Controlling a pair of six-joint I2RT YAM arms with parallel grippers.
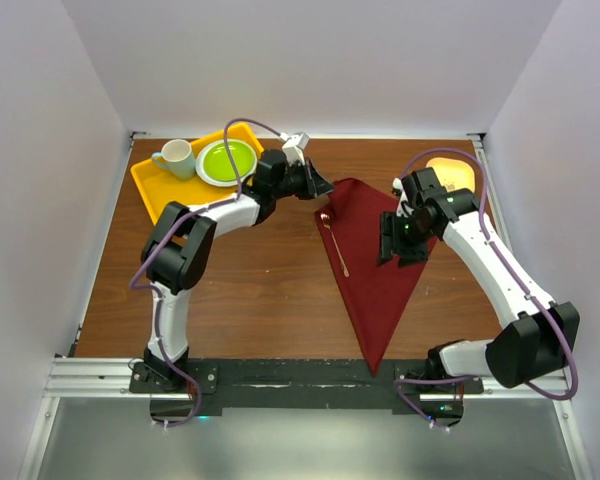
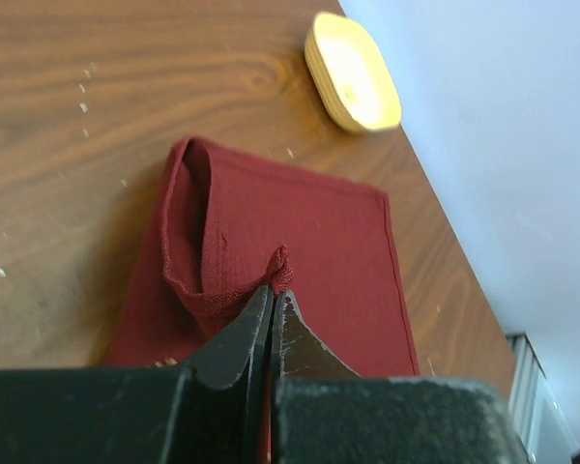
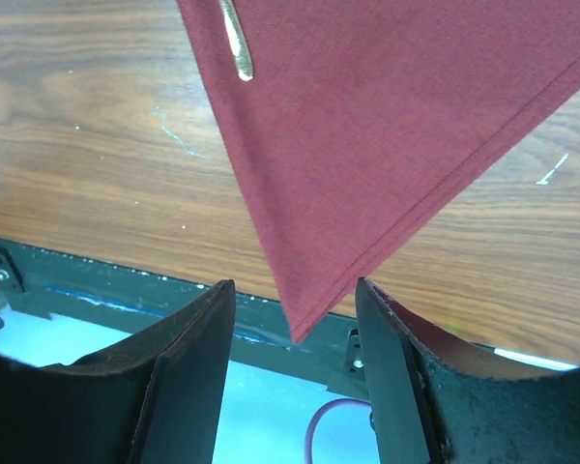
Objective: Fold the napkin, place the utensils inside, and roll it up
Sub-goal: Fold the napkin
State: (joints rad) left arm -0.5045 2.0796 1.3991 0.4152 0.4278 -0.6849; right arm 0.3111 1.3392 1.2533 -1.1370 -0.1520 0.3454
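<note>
Napkin (image 1: 380, 290) lies near the middle of the desk (image 1: 250, 295) as a long maroon triangle, its sharp tip pointing at the arm bases and its wide end toward the back wall. From where I stand it looks folded, so that part seems done. The spoon (image 1: 335, 245) rests on the cloth along its left edge, bowl toward the back.

The left arm (image 1: 215, 222) reaches across to the far corner, and the left jaws are clenched on a small pinch of cloth there; the wrist view shows that corner lifted and curled over. The right arm (image 1: 490, 265) hangs above the right side of the triangle, and the right jaws stand released with nothing in them, the napkin's tip showing between them below.

I'd say the step in hand is turning the far corner in over the spoon, the start of the wrap. Next, the lifted corner would need carrying across the spoon and laying down flat, while the right jaws steady the cloth so it doesn't drag.

Counting: one napkin, one spoon, one yellow tray (image 1: 152, 190), one mug (image 1: 177, 158), one green plate (image 1: 227, 162), one small pale oval dish (image 2: 353, 72).
</note>
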